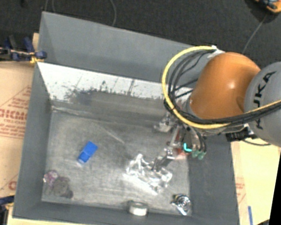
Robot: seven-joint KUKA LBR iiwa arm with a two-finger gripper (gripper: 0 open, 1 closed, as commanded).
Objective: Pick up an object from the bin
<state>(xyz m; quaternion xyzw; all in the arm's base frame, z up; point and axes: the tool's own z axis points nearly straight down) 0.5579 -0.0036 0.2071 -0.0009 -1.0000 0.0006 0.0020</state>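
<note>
- Hand [164, 163] hangs low in the right half of the grey bin [36, 139]. It is at the end of the arm [272, 100] that comes in from the right.
- We see a big orange cover [223, 86] on the arm, just above the hand. Yellow and black cables [171, 74] loop round it.
- The tip of the hand is right at the top right edge of a clear, crinkly plastic piece [146, 174]. It looks as if it touches the piece, but we cannot be sure.
- We cannot tell if the hand is wide or narrow, or if it grips the piece.
- The clear plastic piece lies on the bin floor, a bit right of the middle. It is nearer the front wall than the back wall.
- A small blue block [87, 152] lies left of the middle, turned a little to one side. It is well apart from the hand and from the plastic piece.
- A small purple and dark lump [57, 183] sits in the front left corner.
- A white round cap [138, 208] rests against the front wall, near the front edge of the plastic piece.
- A small shiny silver thing [182, 203] lies near the front right corner, close to the plastic piece but apart from it.
</note>
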